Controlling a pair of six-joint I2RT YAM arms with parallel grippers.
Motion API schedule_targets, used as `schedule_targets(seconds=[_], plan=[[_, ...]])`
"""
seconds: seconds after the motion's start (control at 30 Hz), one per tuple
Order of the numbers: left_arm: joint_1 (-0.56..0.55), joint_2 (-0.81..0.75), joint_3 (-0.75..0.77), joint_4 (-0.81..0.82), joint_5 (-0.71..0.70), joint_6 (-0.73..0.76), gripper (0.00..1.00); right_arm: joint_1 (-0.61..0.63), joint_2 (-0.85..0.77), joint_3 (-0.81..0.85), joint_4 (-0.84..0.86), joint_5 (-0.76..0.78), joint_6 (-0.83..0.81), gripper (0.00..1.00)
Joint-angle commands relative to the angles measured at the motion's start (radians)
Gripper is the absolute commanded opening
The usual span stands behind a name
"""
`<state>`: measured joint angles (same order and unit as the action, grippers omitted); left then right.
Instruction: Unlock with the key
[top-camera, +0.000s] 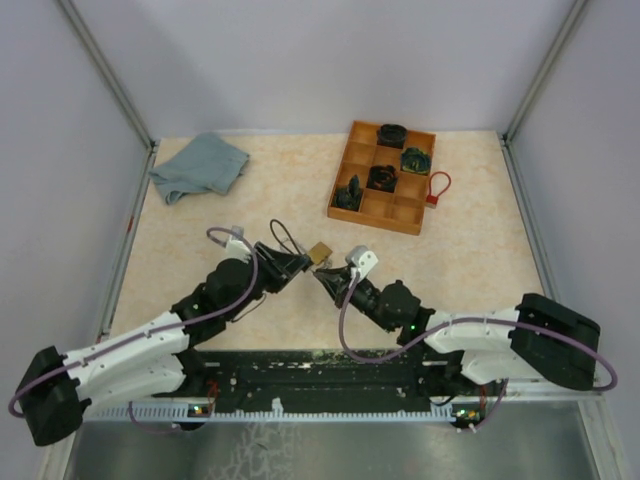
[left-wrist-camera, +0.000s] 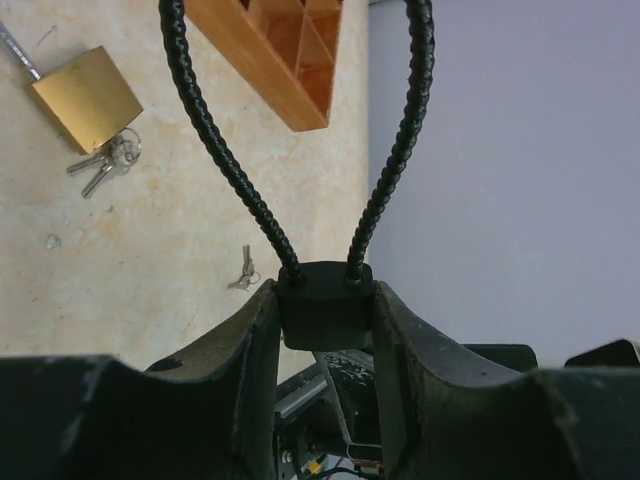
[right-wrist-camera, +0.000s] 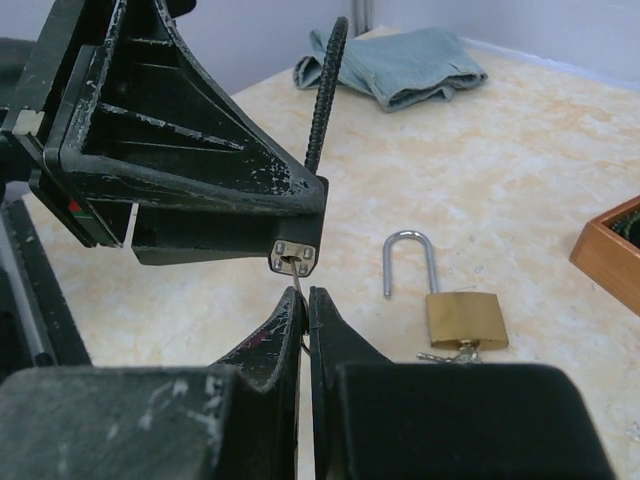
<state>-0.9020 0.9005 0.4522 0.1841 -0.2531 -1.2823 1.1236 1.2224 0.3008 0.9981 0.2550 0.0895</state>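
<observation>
Black plastic, the lock (left-wrist-camera: 325, 312) sits clamped between the fingers of the left gripper (left-wrist-camera: 325, 292), held above the bench (top-camera: 480, 260) near the middle of the top view. From the left wrist we see only its back: the cable (left-wrist-camera: 225, 150) rises from it in a loop that runs off the top of the frame.

The keyhole side shows only from the right wrist, as a small silver face at centre frame. There the key (right-wrist-camera: 297, 283) stands nearly upright in the picture, long axis bottom to top, tip up at the slot. We cannot tell how deep it sits. Its lower end is pinched by the right gripper (right-wrist-camera: 305, 300), fingers pressed together on it.

From above, the two gripper tips meet and hide the key. A brass padlock (right-wrist-camera: 465, 318) lies just beyond them, shackle out on one side. The left wrist adds a stray key (left-wrist-camera: 243, 272) on the bench.
</observation>
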Motion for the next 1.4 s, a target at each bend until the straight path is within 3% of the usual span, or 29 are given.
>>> schedule_targets(seconds=[0.0,0.23,0.37,0.43,0.67,0.73,0.87,1.1,1.2,1.37], plan=[[-0.007,-0.087,-0.096,0.226,0.023,0.1,0.0,0.004,-0.066,0.065,0.007,-0.041,0.038,0.0],[0.086,-0.138,-0.189,0.464,0.142,0.15,0.0,0.001,-0.134,0.036,0.011,-0.08,0.149,0.0],[0.103,-0.128,-0.171,0.426,0.16,0.123,0.0,-0.004,-0.145,0.038,0.01,-0.117,0.174,0.0],[0.104,-0.128,-0.134,0.322,0.138,0.097,0.0,-0.004,-0.133,0.047,-0.021,-0.124,0.122,0.0],[0.104,-0.02,0.223,-0.393,0.021,0.01,0.0,0.006,-0.137,0.091,-0.224,-0.128,-0.264,0.0],[0.104,0.016,0.294,-0.502,0.013,0.012,0.0,0.013,-0.14,0.092,-0.24,-0.127,-0.359,0.0],[0.106,0.066,0.388,-0.626,0.016,0.026,0.0,0.047,-0.139,0.09,-0.252,-0.094,-0.542,0.0],[0.104,0.073,0.428,-0.646,0.049,0.181,0.0,0.133,-0.127,0.079,-0.223,0.037,-0.857,0.0],[0.105,0.103,0.467,-0.708,0.058,0.174,0.0,0.191,-0.071,0.049,-0.1,0.141,-1.034,0.0],[0.104,0.146,0.483,-0.778,0.084,0.084,0.0,0.257,0.083,0.0,0.253,0.234,-1.303,0.0]])
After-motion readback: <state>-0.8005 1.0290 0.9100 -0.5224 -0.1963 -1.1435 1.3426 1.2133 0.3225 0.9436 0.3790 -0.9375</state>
